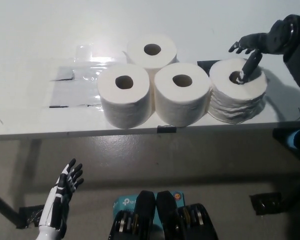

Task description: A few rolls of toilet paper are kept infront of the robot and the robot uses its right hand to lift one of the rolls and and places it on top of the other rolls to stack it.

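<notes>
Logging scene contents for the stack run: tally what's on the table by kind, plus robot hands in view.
Toilet paper rolls: 4, back, front left, front middle, right
Clear plastic sheet: 1
Robot hands: 2, black right hand with a finger in the right roll's core, white left hand resting low
Total: 7

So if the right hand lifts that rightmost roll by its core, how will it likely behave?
The rightmost roll probably lifts lightly, being just paper. Its sides look rumpled and layered, so it may squash or loosen under a squeeze. With the right hand holding one finger in the core, it could tilt or swing. The left hand rests low, open.
</notes>
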You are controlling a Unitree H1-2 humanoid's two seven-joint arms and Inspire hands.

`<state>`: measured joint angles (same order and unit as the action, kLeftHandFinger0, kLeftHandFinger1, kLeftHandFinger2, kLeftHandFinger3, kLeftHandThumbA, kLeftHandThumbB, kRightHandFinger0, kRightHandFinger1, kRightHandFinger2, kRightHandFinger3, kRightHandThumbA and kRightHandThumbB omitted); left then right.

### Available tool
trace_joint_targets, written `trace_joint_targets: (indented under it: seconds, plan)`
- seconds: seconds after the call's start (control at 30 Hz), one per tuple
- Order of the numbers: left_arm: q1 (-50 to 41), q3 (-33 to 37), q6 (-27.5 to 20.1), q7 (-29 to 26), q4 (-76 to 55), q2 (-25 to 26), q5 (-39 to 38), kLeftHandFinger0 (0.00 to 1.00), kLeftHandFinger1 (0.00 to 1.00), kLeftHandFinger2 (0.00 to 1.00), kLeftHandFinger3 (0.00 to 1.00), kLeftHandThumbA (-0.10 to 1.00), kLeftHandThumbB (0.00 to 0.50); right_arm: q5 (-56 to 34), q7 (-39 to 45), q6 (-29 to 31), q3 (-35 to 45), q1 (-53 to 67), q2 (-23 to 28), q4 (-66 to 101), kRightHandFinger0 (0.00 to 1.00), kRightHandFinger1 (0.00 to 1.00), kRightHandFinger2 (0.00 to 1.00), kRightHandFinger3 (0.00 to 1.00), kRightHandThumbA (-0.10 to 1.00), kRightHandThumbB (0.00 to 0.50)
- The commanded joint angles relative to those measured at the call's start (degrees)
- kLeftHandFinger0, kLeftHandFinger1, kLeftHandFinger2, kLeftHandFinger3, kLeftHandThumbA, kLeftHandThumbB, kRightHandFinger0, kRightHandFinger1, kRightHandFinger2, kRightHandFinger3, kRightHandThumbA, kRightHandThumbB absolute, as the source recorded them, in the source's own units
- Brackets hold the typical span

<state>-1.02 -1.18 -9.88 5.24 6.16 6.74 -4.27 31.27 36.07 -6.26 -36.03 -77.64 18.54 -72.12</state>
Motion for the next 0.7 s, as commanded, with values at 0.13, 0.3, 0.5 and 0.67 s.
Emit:
trace_joint_targets:
  seconds: [0.13, 0.3, 0.5, 0.67]
  plan:
    - [0.0, -0.2, -2.0, 0.8, -1.9, 0.5, -0.5, 1.0, 1.0, 1.0, 1.0, 1.0, 0.181, 2.5, -2.1, 1.1, -1.6, -2.0, -1.8, -3.2, 1.0, 1.0, 1.0, 1.0, 1.0, 0.343]
    - [-0.1, 0.0, -2.0, 0.9, -2.1, 0.5, -0.4, 1.0, 1.0, 1.0, 1.0, 1.0, 0.184, 2.7, -1.7, 2.6, -1.8, -1.8, -1.9, -4.0, 1.0, 1.0, 1.0, 1.0, 1.0, 0.313]
    - [0.2, -0.3, -1.4, 0.5, -2.3, 0.4, -0.4, 1.0, 1.0, 1.0, 1.0, 1.0, 0.206, 1.7, -3.1, 1.7, -0.6, -1.5, -1.9, -5.7, 0.46, 0.57, 0.67, 0.75, 0.91, 0.257]
    - [0.6, -0.3, -2.0, 0.5, -1.9, 0.5, -0.2, 1.0, 1.0, 1.0, 1.0, 1.0, 0.21, 2.7, -12.2, 4.4, -0.5, 1.4, -0.7, -3.7, 0.0, 0.07, 0.12, 0.37, 0.74, 0.105]
